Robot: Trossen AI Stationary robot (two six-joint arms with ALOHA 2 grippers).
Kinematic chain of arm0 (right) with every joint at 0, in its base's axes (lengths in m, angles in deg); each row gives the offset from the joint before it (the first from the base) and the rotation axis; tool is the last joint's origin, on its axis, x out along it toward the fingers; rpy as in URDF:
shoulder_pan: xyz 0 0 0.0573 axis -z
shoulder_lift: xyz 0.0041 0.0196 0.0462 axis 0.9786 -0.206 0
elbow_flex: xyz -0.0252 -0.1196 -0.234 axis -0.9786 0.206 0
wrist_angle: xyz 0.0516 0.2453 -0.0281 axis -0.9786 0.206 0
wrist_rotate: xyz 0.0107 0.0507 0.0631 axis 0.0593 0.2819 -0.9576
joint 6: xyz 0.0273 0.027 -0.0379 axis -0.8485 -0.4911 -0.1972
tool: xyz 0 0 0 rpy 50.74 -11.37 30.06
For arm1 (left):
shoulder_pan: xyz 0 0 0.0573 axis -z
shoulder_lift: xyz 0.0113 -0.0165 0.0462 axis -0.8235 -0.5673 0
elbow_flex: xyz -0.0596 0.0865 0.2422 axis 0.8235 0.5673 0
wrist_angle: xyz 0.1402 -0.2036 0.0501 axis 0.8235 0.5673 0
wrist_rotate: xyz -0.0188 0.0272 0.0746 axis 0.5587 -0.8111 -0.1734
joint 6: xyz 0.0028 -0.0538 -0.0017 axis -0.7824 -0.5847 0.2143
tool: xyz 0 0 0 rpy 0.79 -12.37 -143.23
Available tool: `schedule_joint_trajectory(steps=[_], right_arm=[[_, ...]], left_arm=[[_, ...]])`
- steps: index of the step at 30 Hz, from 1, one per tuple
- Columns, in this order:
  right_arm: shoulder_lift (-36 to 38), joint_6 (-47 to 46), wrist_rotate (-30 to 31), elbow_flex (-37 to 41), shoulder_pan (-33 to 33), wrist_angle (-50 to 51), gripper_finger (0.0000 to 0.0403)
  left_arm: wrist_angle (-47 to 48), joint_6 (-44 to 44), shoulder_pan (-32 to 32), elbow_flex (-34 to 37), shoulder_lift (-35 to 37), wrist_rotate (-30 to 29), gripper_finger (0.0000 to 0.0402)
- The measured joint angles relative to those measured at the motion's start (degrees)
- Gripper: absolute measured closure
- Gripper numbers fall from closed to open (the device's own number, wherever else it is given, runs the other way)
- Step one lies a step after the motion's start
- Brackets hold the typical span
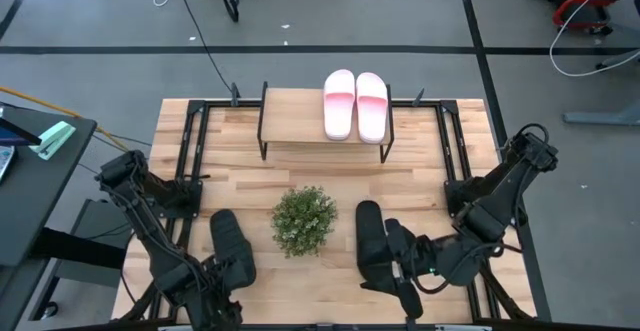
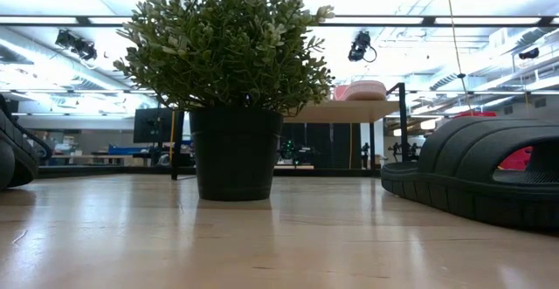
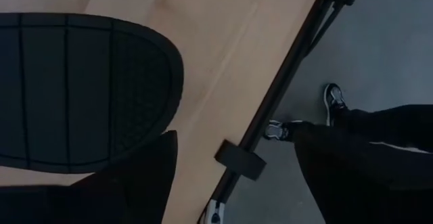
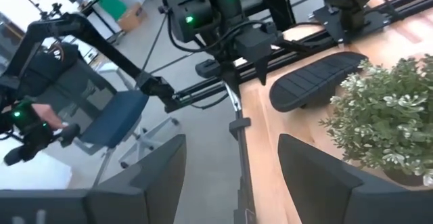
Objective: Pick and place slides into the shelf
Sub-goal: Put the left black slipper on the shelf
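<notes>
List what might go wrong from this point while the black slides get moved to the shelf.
1. The potted plant stands between the two black slides and the shelf; a carried slide may clip its leaves or tip it.
2. The pink-and-white slides fill the shelf's right part, so a black slide set down near them may push them.
3. The right tool, open, looks past the table's edge in its wrist view, so it may have to turn before grasping.
</notes>
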Motion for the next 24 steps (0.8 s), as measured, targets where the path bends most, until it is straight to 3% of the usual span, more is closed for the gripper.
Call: schedule_joint_trajectory(steps=[8, 13, 20, 24], right_arm=[[0.0, -0.4, 1.7, 0.0, -0.3, 0.0, 0.0163], [0.0, -0.4, 2.3, 0.0, -0.3, 0.0, 0.0163], [-0.2, -0.1, 2.6, 0.0, -0.3, 0.0, 0.0163], [-1.6, 0.1, 2.1, 0.0, -0.3, 0.2, 0.0163]], left_arm=[[-11.1, -0.8, -0.2, 0.0, -0.7, 9.8, 0.0108], [-11.6, 2.7, 0.1, -4.4, -3.9, 10.0, 0.0153], [2.0, 7.8, 0.9, -21.1, -11.6, 9.8, 0.0235], [17.7, 8.3, 2.5, -31.8, -18.2, 2.3, 0.0274]])
